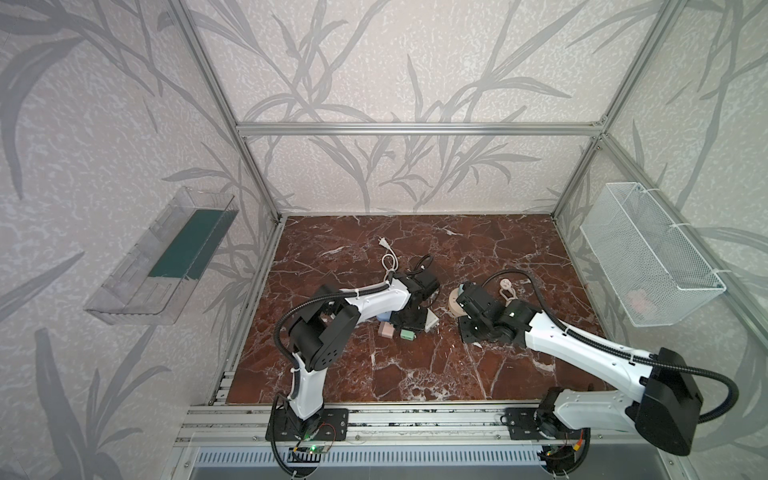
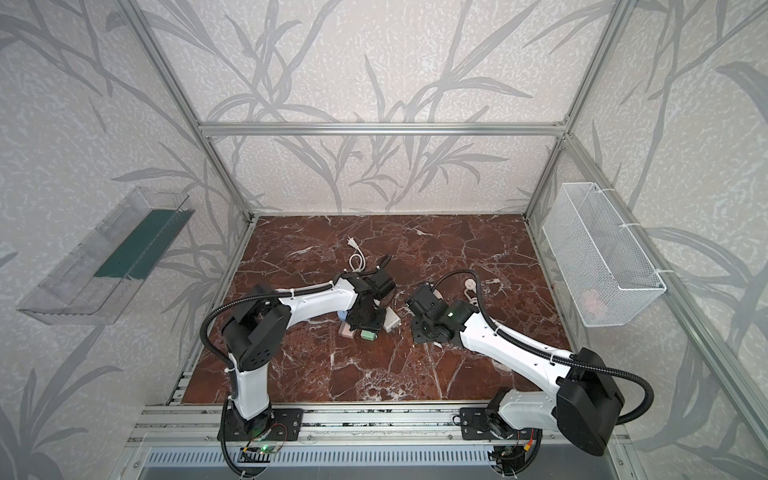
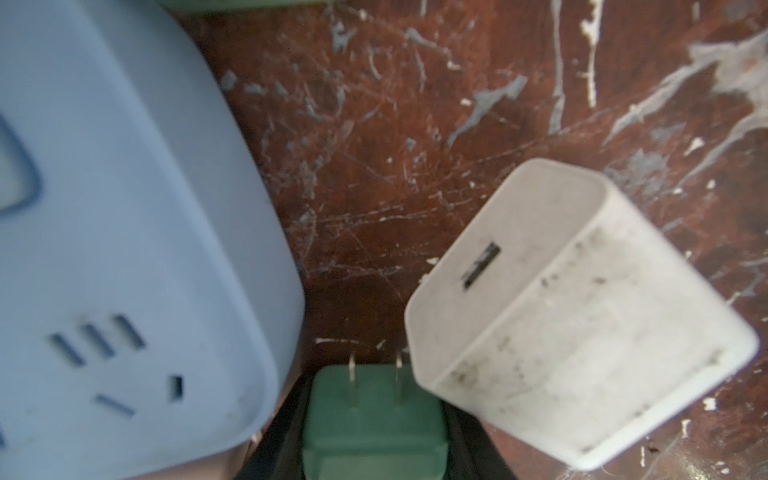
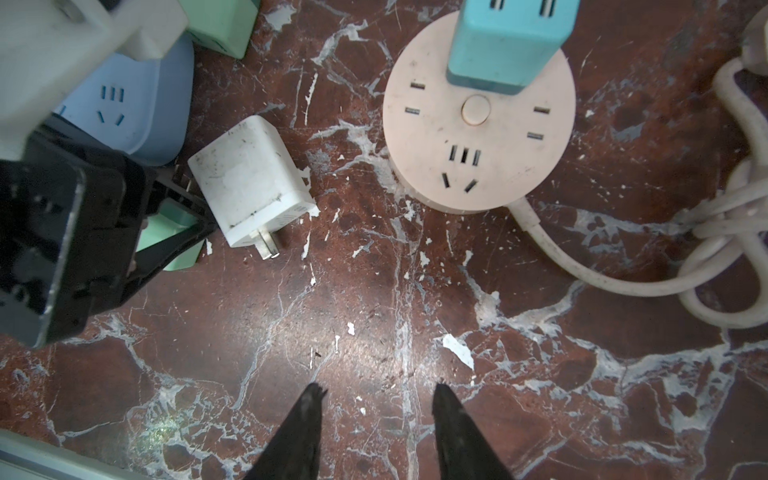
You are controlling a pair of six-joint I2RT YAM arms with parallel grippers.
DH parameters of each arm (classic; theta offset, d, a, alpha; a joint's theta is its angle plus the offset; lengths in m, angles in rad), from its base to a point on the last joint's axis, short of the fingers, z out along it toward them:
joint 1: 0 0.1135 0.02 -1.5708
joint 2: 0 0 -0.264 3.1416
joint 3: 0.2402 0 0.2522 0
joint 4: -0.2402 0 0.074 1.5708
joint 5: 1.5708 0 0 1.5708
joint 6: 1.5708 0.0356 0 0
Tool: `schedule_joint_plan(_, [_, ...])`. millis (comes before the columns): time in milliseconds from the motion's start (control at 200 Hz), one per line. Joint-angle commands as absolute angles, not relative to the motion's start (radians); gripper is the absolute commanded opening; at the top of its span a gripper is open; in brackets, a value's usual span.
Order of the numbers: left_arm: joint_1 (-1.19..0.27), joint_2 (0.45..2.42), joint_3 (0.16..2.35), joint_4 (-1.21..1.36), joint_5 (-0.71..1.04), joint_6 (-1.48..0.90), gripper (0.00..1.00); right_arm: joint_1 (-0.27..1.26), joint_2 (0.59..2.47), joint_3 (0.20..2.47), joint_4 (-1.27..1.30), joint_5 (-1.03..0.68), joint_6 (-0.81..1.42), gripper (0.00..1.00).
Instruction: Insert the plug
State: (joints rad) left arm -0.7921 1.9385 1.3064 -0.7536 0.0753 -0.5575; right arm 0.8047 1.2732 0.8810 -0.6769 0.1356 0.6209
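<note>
Your left gripper (image 3: 374, 386) is clenched on the green plug (image 3: 374, 432): in the left wrist view its black fingers (image 3: 282, 424) press against both sides of the plug body. The plug's two flat prongs point away from the gripper, over bare marble. The plug sits low over the red-brown marble surface (image 1: 415, 374), in the gap between the pale blue socket block (image 3: 124, 208) and the white USB charger (image 3: 582, 324). The charger lies tilted, with its port facing the camera. In a top view you see the green plug just beside a pink adapter (image 1: 385, 330), under the left wrist.

Your right gripper (image 4: 378, 399) is released. Its two dark fingertips (image 4: 311, 399) stand apart above bare surface with nothing between them. Ahead of it lies the round beige power strip (image 4: 478, 137) with a teal adapter (image 4: 511, 41) already plugged into its far side. The strip's white cord (image 4: 582, 270) runs off into a bundled coil beside it. The green plug and the round strip are well apart, with the white charger between them
</note>
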Motion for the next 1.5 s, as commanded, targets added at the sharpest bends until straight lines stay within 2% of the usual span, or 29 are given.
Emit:
schedule_joint_plan(0, [-0.798,1.903,1.273,-0.770,0.064,-0.559,0.00,0.800,1.275,0.893,-0.682,0.107,0.624,0.44])
schedule_joint_plan(130, [-0.798,1.802,1.201,-0.778,0.052,-0.562,0.00,0.799,1.274,0.915,-0.710,0.077,0.614,0.44])
schedule_joint_plan(315, [-0.798,1.530,1.188,-0.738,0.008,-0.681,0.00,0.798,1.202,0.929,-0.717,0.096,0.601,0.43])
schedule_joint_plan(465, [-0.797,1.312,1.111,-0.496,-0.075,-0.870,0.00,0.799,1.123,0.910,-0.643,0.089,0.604,0.42])
schedule_joint_plan(580, [-0.795,1.210,1.046,-0.352,-0.213,-1.067,0.00,0.799,1.083,0.907,-0.578,0.068,0.617,0.41])
schedule_joint_plan(710, [-0.795,1.190,1.061,-0.383,-0.274,-1.326,0.00,0.814,1.036,0.881,-0.403,0.014,0.589,0.41])
schedule_joint_plan(900, [-0.790,1.172,0.930,-0.170,-0.194,-1.746,0.00,0.849,1.009,0.820,-0.130,0.048,0.511,0.45])
schedule_joint_plan(1010, [-0.787,1.196,0.946,-0.130,-0.124,-1.831,0.00,0.855,1.023,0.772,0.054,0.025,0.477,0.57])
schedule_joint_plan(1055, [-0.787,1.208,0.950,-0.121,-0.101,-1.867,0.00,0.855,1.038,0.760,0.110,0.016,0.478,0.60])
schedule_joint_plan(1200, [-0.799,1.248,0.885,0.053,-0.056,-2.023,0.00,0.856,1.088,0.743,0.238,-0.025,0.510,0.60])
schedule_joint_plan(1320, [-0.810,1.273,0.883,0.103,-0.046,-2.051,0.00,0.856,1.106,0.722,0.338,-0.023,0.536,0.60])
schedule_joint_plan(1495, [-0.815,1.282,0.881,0.146,-0.034,-2.063,0.00,0.855,1.096,0.728,0.316,0.029,0.531,0.60])
